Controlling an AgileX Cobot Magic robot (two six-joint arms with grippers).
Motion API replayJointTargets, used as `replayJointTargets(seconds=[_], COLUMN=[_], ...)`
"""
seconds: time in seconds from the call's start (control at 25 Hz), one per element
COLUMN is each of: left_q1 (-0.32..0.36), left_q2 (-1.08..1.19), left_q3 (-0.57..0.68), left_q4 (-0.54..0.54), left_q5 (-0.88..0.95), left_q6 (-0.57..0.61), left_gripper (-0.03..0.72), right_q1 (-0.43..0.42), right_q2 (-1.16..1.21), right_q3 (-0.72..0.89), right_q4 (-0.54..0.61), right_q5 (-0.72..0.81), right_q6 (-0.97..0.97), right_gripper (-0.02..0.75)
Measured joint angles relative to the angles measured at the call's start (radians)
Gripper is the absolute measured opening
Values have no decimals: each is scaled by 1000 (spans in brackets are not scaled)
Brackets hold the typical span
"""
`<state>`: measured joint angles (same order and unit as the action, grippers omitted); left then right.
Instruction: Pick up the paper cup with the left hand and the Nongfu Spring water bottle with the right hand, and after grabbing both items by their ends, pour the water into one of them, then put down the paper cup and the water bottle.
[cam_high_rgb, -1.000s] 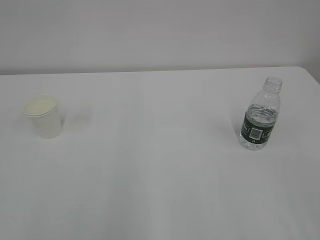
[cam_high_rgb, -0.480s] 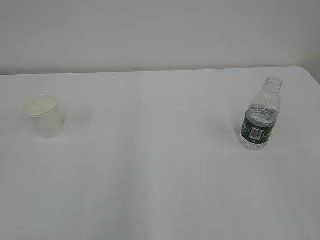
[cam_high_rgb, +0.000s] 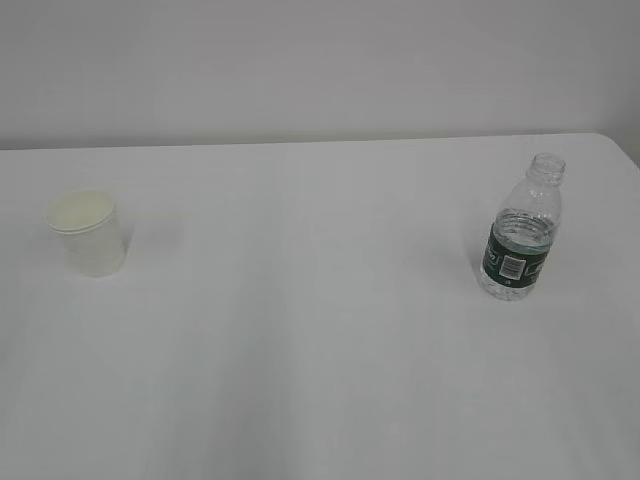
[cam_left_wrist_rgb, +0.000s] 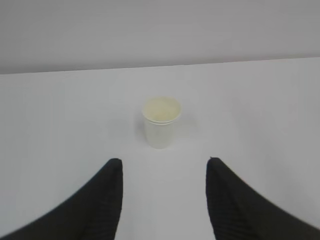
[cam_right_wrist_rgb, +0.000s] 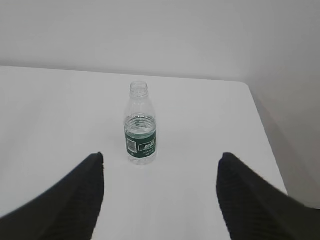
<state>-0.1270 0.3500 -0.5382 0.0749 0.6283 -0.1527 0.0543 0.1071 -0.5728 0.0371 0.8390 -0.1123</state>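
**Looking at a cup and a bottle, both standing alone**

I see the paper cup (cam_high_rgb: 87, 233) standing upright on the left side of the white table (cam_high_rgb: 320, 330). The water bottle (cam_high_rgb: 522, 228) stands upright far off on the right, with no cap and some water (cam_high_rgb: 524, 226) inside. My left gripper (cam_left_wrist_rgb: 162, 162) has its jaws apart, and the cup sits ahead of them, not touched. My right gripper (cam_right_wrist_rgb: 161, 157) is spread wide, with the bottle ahead of it, not touched.
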Motion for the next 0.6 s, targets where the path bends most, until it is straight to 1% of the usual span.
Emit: replayJointTargets(seconds=[0.08, 0.24, 0.32, 0.44, 0.6], left_q1=[0, 0, 0, 0, 0], left_q2=[30, 61, 70, 90, 127], left_q3=[0, 0, 0, 0, 0], left_q4=[-17, -21, -21, -16, 6], left_q5=[-29, -95, -135, -178, -228], left_q6=[0, 0, 0, 0, 0], left_gripper=[392, 463, 486, 498, 501], right_q1=[0, 0, 0, 0, 0], right_q2=[0, 17, 44, 104, 195], right_q3=[-6, -7, -7, -7, -21], right_q4=[4, 23, 39, 77, 135], right_q5=[-7, -36, -52, -78, -127], right_q6=[-5, -6, -6, -13, -70], right_gripper=[537, 537, 537, 537, 537])
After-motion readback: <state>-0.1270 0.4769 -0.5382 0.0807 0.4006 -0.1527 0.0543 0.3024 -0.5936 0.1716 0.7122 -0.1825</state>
